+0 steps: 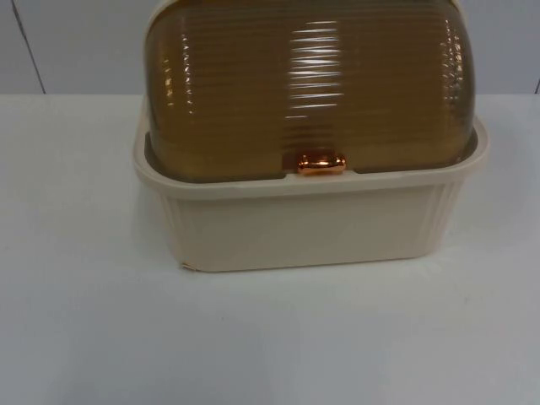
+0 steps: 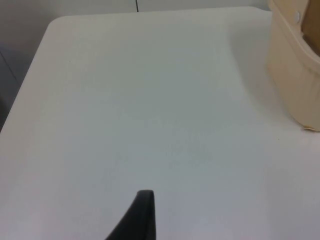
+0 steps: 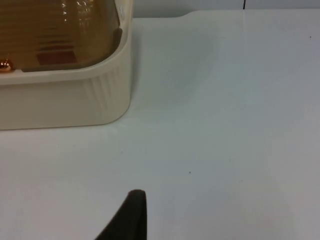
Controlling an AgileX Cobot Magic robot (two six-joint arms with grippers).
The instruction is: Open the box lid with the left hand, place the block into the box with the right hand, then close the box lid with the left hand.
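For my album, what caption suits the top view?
Cream box with its ribbed amber lid shut, copper handle at front, on a white table.

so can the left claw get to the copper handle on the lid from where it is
Probably yes. The left claw hangs over bare white table beside the box, and nothing stands between it and the copper handle at the closed lid's front edge.
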